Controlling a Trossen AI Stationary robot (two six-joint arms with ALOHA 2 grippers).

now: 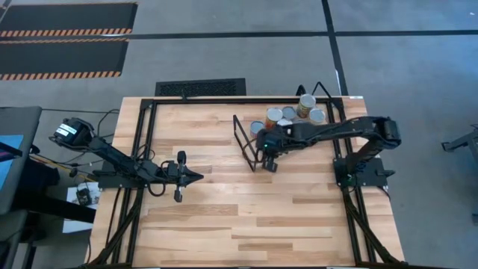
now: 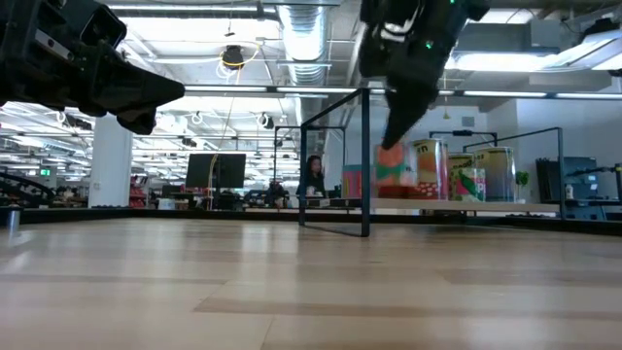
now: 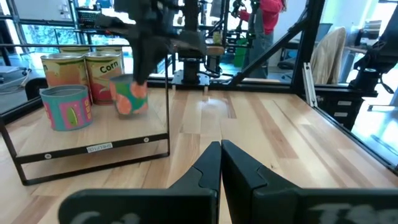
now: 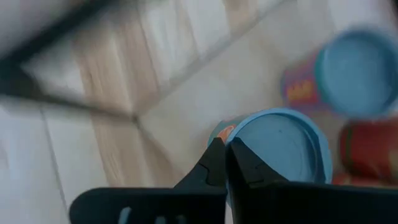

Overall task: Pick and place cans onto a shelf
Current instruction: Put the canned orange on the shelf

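The right wrist view is smeared: the blue-topped can (image 4: 280,146) below the shut right gripper (image 4: 225,152) is partly covered by the fingers, and a red can (image 4: 368,149) beside it shows no readable label. From above, the arm perhaps hides one can on the shelf (image 1: 246,138).

Access to the shelf (image 1: 299,146) from the table's middle is barred by its black wire frame (image 1: 244,142), and the right gripper (image 1: 269,158) hangs just beside that frame. The shelf's far end is crowded by cans (image 1: 293,114) standing close together. Open tabletop (image 1: 246,217) is found between the frame and the left gripper (image 1: 196,176).
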